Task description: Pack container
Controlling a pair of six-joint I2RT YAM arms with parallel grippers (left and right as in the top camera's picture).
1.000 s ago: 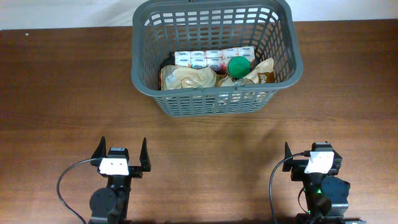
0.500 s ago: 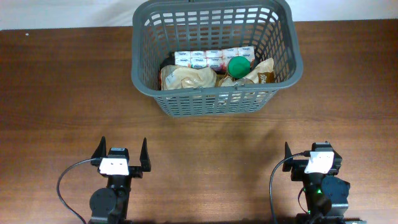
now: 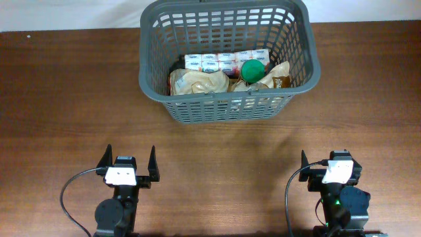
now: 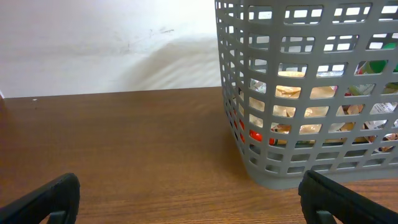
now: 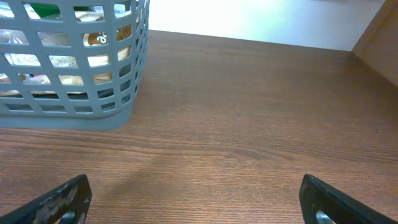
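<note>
Overhead view: the basket [image 3: 223,110] is seen at the far middle of the table [image 3: 66,99], well apart from both claws.
Contents: a row of white packets [image 3: 223,62], a green lid [image 3: 251,70] and tan bags [image 3: 197,82] are packed from the near wall to the far one, whose slotted inside shows above them.
Left claw [image 3: 129,159]: released, fingers spread wide, nothing held, parked at the near edge.
Right claw [image 5: 194,200]: likewise released and empty, as shown in the right wrist view, and parked at the near right.
Step in hand: judged to be the rest at the end of packing, since no loose item is spotted on the wood.
Doing it well: the claws are best kept low, back and spread, so the basket is not nudged. Should anything more be added, it ought to be lowered over the rim onto the white packets, not dropped on the soft bags.
Change since a second ago: none is found; basket, contents and both arms are matched in place.
</note>
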